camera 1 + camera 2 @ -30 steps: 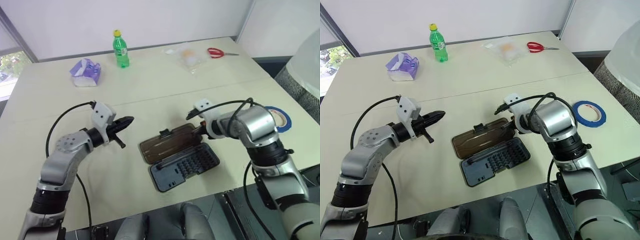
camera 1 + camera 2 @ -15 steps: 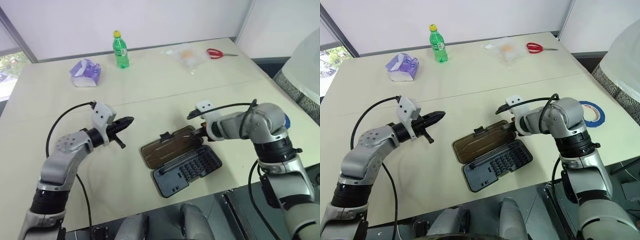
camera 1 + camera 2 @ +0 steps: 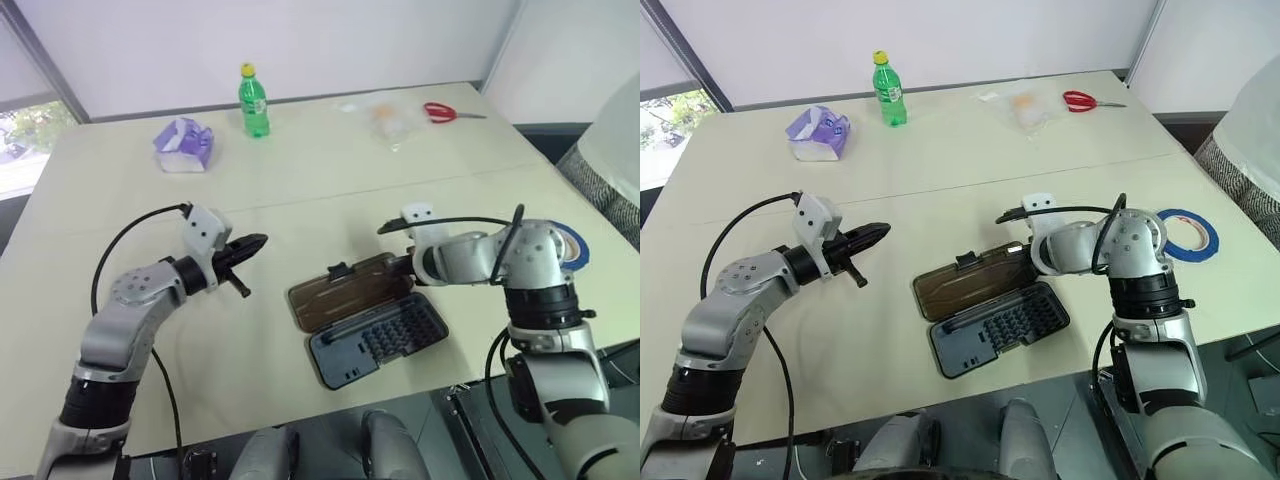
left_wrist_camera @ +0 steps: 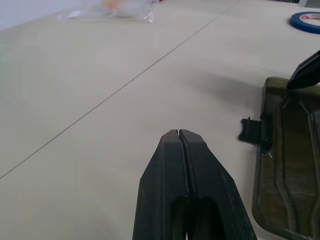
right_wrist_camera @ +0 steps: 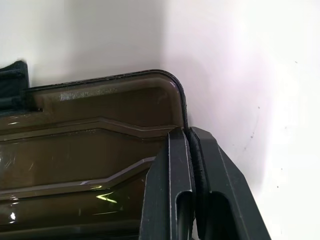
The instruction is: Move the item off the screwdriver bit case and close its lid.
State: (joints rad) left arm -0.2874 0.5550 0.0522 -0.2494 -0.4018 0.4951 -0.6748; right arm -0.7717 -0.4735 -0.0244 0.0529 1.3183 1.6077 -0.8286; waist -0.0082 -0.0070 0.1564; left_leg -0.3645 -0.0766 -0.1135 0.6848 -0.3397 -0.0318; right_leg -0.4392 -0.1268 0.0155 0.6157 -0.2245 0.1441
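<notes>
Two grippers: you see both over the beige table [image 3: 940, 150], one at the left of the frame and one at the right.
Left gripper [image 3: 262, 240]: its two black fingers are pressed together, with nothing between them. It hangs above bare table at centre left and points toward the case, well apart from it.
Right gripper [image 5: 186, 131]: in the right wrist view you see its fingers pinched on the thin edge of the lid, at the lid's rounded corner. In the head view it sits at centre right, at the right end of the lid.
Lid [image 3: 970, 284]: smoky brown and see-through, it is opened out beside the tray, low on the table. Its small dark latch tab [image 4: 255, 132] sticks out from the far long edge.
Screwdriver bit case [image 3: 1000, 328]: the dark grey tray lies at lower centre, open, with rows of small bits showing. Nothing lies on it.
Blue tape roll [image 3: 1186, 234]: it lies flat on the table at the right edge of the frame, behind the right arm and well apart from the case.
Far side of the table: you find a green bottle [image 3: 889, 90] standing upright at upper centre, a purple and white pack [image 3: 820, 134] at upper left, a clear plastic bag [image 3: 1025, 108] and red-handled scissors [image 3: 1085, 101] at upper right.
</notes>
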